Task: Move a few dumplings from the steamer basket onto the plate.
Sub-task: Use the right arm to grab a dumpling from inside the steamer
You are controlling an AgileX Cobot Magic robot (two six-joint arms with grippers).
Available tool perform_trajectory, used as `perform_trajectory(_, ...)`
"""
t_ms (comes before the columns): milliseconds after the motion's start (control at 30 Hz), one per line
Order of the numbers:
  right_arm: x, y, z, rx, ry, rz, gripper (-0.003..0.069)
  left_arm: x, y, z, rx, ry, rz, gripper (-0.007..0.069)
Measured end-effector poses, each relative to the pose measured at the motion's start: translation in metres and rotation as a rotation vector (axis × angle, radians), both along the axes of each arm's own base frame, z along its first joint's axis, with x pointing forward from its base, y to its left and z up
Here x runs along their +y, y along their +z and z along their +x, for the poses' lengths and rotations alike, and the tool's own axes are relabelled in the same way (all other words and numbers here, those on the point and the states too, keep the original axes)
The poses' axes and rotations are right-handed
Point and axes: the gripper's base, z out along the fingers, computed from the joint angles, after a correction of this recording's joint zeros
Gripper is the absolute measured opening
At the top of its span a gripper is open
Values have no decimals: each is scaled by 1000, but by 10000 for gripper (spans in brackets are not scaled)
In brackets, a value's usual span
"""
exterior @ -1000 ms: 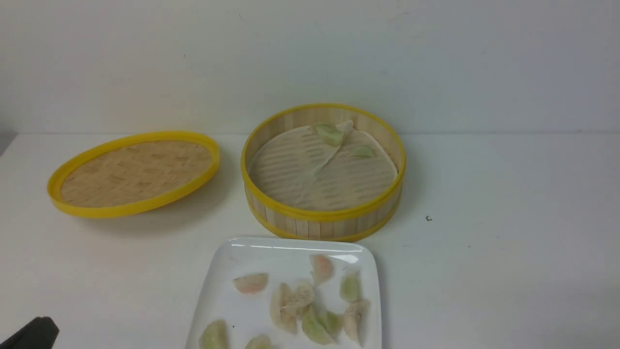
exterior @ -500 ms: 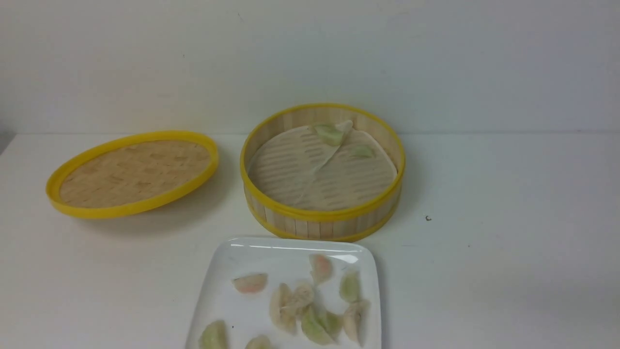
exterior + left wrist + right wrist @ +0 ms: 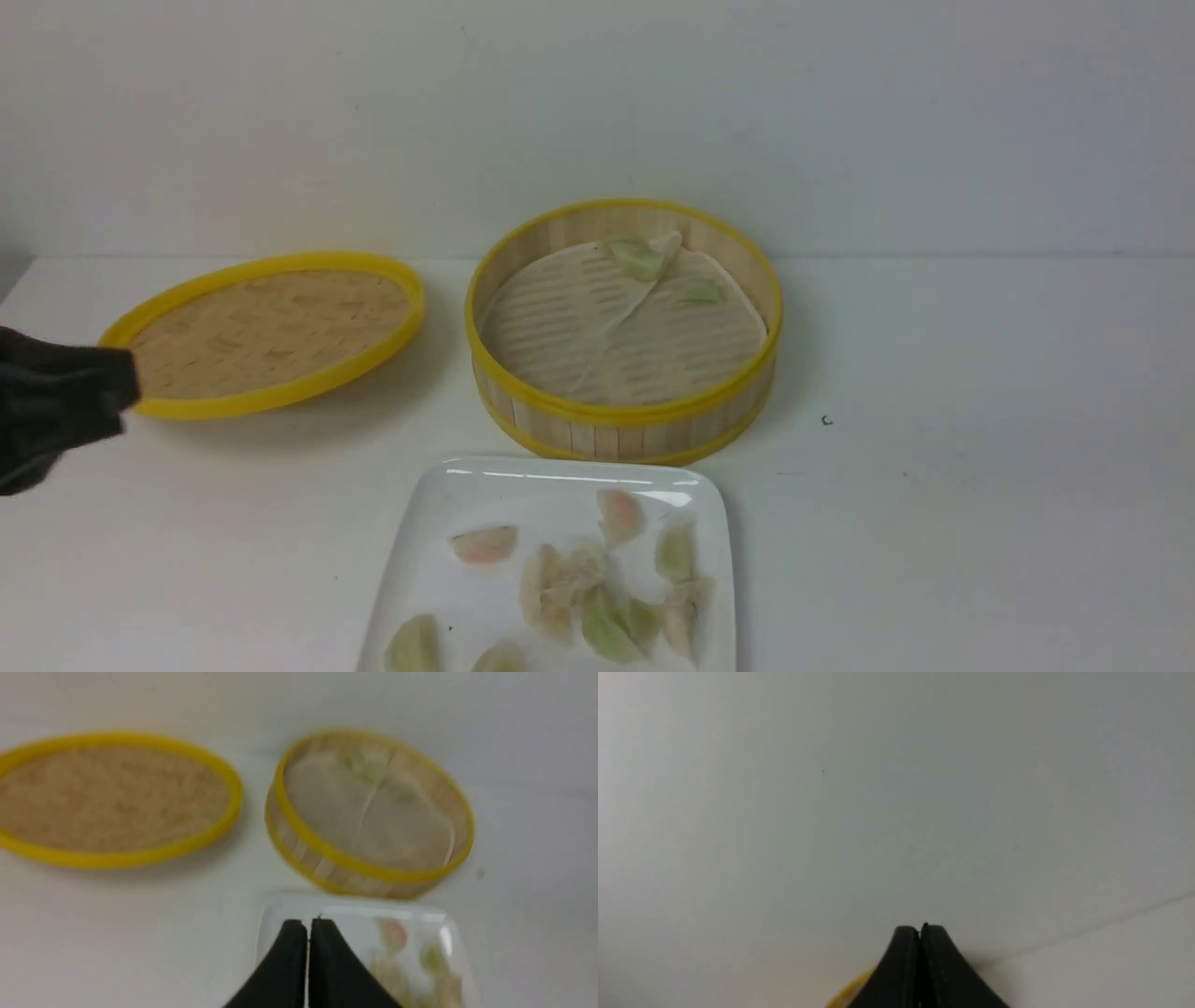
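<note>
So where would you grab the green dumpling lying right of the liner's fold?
Probably pinch the green dumpling across its middle, from straight above: it seems to lie flat on the liner, and the steamer basket wall blocks any sideways approach.

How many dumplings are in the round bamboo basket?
2 dumplings, both greenish: one by the far wall of the steamer basket, the other just right of it and slightly nearer. The fold in the liner might hide more.
</note>
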Motion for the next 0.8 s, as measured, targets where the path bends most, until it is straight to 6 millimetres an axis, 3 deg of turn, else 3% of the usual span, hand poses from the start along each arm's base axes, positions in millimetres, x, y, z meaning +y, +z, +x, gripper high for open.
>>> perform_trajectory(67,12,33,21,286,116,-172,-15,-3,-15,10,72,-47,38,-6)
perform_trajectory(133,24,44,39,448,207,-302,-15,-3,-21,8,82,-64,45,-6)
perform_trajectory(233,59,61,87,658,363,-529,-15,-3,-32,0,76,-85,64,-6)
perform_trajectory(400,119,79,172,697,536,-697,-15,-1,-43,-16,63,-104,90,-6)
perform_trajectory(433,121,74,176,709,548,-704,-15,-1,-43,-17,61,-104,90,-6)
perform_trajectory(467,145,75,209,721,645,-713,-15,1,-48,-28,51,-107,98,-6)
perform_trajectory(533,156,74,225,727,681,-705,-15,1,-50,-35,44,-108,99,-6)
perform_trajectory(567,172,72,252,706,742,-691,-15,3,-52,-46,19,-104,95,-6)
perform_trajectory(800,211,54,323,647,777,-690,-15,7,-68,-88,-115,-79,58,-6)
